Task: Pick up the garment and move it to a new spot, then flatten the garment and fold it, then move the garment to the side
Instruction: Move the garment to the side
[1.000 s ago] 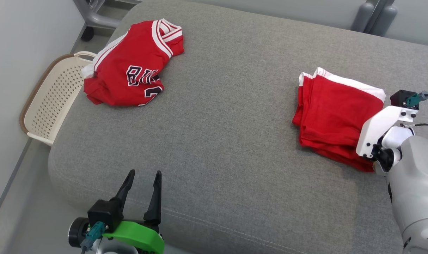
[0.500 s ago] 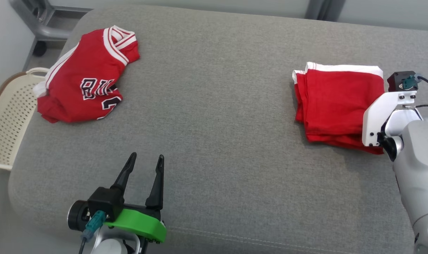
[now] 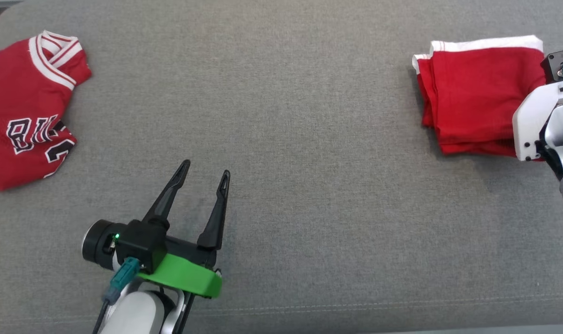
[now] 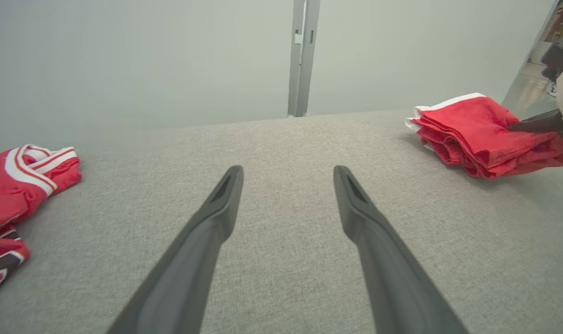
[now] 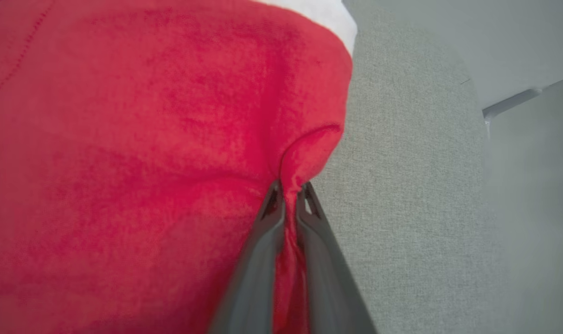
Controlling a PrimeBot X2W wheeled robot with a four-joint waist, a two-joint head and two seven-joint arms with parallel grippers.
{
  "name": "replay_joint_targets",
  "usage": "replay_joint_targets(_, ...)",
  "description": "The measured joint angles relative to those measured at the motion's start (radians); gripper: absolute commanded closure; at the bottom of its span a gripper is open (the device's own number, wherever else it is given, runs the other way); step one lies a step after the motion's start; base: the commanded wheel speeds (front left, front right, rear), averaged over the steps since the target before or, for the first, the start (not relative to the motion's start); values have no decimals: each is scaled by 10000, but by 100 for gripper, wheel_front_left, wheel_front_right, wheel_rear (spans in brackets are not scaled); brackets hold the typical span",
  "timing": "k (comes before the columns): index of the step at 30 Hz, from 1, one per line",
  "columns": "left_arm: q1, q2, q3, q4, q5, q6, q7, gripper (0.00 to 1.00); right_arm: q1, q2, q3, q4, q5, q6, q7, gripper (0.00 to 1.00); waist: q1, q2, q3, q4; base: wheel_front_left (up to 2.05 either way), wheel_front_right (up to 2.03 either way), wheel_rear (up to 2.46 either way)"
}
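1. My right gripper (image 5: pixel 289 188) is clamped hard on the folded red garment (image 3: pixel 471 102). In the right wrist view a ridge of red cloth is bunched between my two fingertips, which are pressed almost together.
2. The pinch sits at the garment's right edge, just where the red cloth meets the grey cushion (image 3: pixel 286 116).
3. The garment itself lies far over on my right side of the cushion. It is stacked in several layers, with a white band along its far edge.
4. My left gripper (image 3: pixel 203 171) has its fingers spread well apart with nothing between them. It points across the cushion's middle, well clear of both red pieces. It does not touch the fabric below.
5. A crumpled red jersey (image 3: pixel 22 116) with white trim and dark lettering lies at the cushion's far left.
6. In the left wrist view there is a pale wall (image 4: pixel 147 60) behind the cushion, with a grey upright post (image 4: pixel 302 55) in it.
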Motion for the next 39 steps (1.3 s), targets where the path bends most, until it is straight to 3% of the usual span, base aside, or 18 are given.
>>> replay_joint_targets(5,-151,75,-336,-794,215,-77,330,0,-497,-757,982,0,165,0,-54,100,0,-1,594,-384,0,0,0)
replay_joint_targets(14,-720,104,-564,-1891,359,-163,685,0,-1144,-2006,1873,219,107,0,-757,100,0,0,1489,-682,0,0,0)
replay_joint_targets(27,-765,132,-899,-2268,416,-205,888,0,-1712,-3530,2625,744,-832,2,-1425,100,0,0,2094,-359,0,0,0)
replay_joint_targets(28,-744,153,-901,-2276,416,-199,890,0,-1749,-3580,2610,779,-840,2,-1494,59,0,0,2120,-346,0,0,0)
replay_joint_targets(29,-734,161,-907,-2278,416,-169,901,0,-1801,-3622,2579,838,-851,2,-1513,0,0,0,2152,-339,0,0,0)
replay_joint_targets(33,-753,161,-941,-2265,416,-161,930,0,-1918,-3570,2318,1072,-794,2,-1812,0,0,0,2286,-340,0,0,0)
replay_joint_targets(39,-861,132,-888,-1975,337,-153,715,0,-1866,-2974,1845,1358,-470,2,-2863,0,0,-1,2111,-365,0,0,0)
